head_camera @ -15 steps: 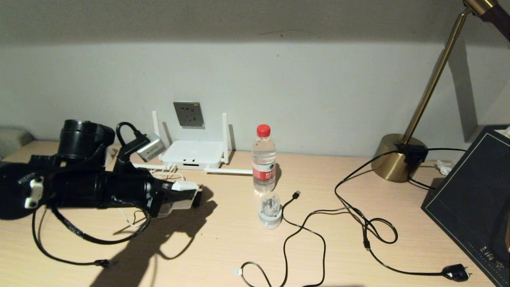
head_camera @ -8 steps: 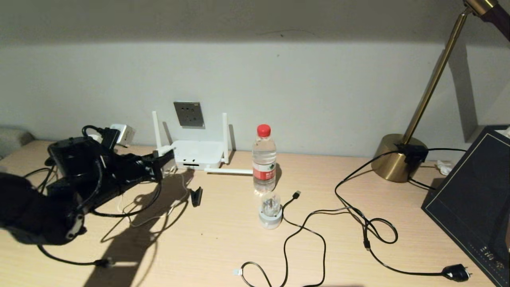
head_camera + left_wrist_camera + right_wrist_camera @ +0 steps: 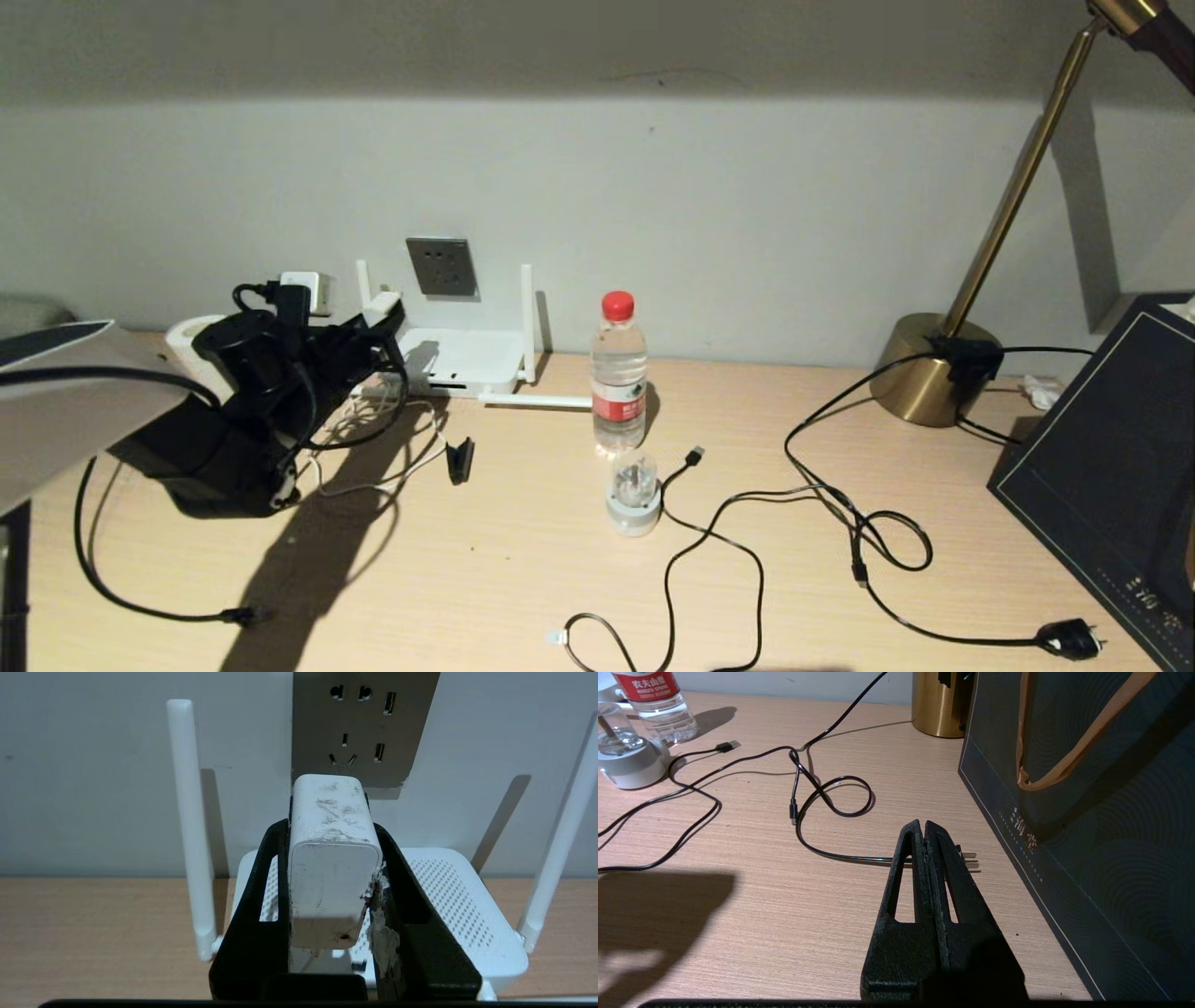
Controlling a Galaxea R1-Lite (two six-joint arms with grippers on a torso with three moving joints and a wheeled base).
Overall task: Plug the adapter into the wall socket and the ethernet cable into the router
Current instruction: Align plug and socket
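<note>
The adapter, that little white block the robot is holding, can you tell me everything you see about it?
The adapter is a small white rectangular block with rounded corners, plastic-looking and scuffed with grey marks. The left pincer clamps it between two black fingers, one on each side. It is held in the air above the router, pointing toward the wall socket but not plugged in yet. Its plug face is turned away, out of sight.

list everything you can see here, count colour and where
adapter: 1, white, held just short of the wall socket
wall socket: 1, grey, on wall above router
router: 1, white, desk by wall
ethernet cable: 1, black, desk front left
water bottle: 1, clear, red cap, mid desk
lamp: 1, brass, right
bag: 1, dark, far right
left end effector: shut on adapter
right end effector: shut, parked above desk beside bag
</note>
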